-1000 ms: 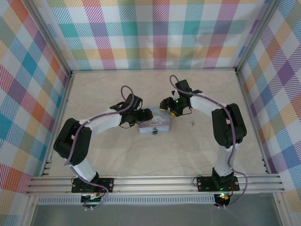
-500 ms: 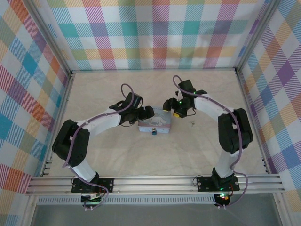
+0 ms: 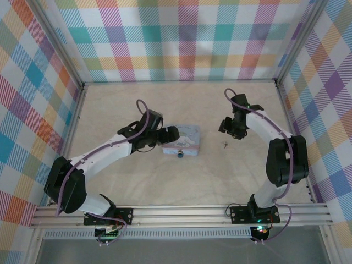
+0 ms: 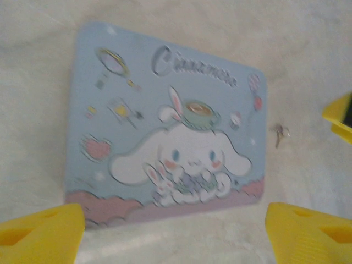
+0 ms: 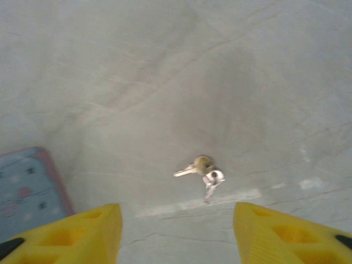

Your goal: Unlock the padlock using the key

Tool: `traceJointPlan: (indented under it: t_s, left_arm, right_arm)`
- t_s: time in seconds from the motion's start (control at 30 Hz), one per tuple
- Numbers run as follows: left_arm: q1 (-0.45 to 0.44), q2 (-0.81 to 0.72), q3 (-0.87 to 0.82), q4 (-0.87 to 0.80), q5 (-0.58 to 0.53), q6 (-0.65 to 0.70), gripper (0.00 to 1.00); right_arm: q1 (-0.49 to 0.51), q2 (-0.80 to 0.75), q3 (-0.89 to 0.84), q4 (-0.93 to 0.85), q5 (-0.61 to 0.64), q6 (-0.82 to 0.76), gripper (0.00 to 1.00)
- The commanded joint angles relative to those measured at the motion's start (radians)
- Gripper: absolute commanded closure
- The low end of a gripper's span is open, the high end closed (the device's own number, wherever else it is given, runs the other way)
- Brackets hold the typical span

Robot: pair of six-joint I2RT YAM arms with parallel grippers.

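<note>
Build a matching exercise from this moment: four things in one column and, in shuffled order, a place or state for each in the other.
Things
1. keys
2. tin
3. left gripper
4. right gripper

Places and states
A. open, above the tin's lid
B. lying on the bare table, to the right of the tin in the top view
C. pale blue, with a cartoon character on the lid
D. open, over the table by the keys, touching nothing

Pairs: 1-B, 2-C, 3-A, 4-D
</note>
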Motion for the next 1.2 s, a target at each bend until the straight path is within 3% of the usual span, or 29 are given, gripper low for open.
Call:
traceJointPlan:
  t_s: [0.0,0.3,0.63,0.9,1.1,1.17]
  left_arm:
    - [-0.048,-0.008,0.001,-0.031,0.028,0.021,0.15]
    - [-0.096,0.036,0.007,-0.009,0.032,-0.003,0.15]
    - [-0.105,0.045,-0.008,-0.004,0.024,-0.011,0.16]
    - [-0.105,0.055,-0.004,-0.008,0.02,-0.012,0.16]
    - [-0.106,0.063,0.0,-0.006,0.016,-0.015,0.16]
    - [-0.106,0.065,0.0,-0.007,0.017,-0.017,0.16]
  right_arm:
    - [-0.015,0.055,-0.014,-0.031,0.014,-0.025,0.51]
    - [-0.028,0.155,-0.013,0.026,-0.034,-0.031,0.62]
    - [-0.031,0.177,-0.032,0.045,-0.05,-0.033,0.66]
    - [-0.033,0.196,-0.053,0.058,-0.071,-0.024,0.8]
    - [-0.036,0.18,-0.078,0.078,-0.082,-0.02,1.0]
    - [-0.038,0.167,-0.077,0.078,-0.095,-0.02,1.0]
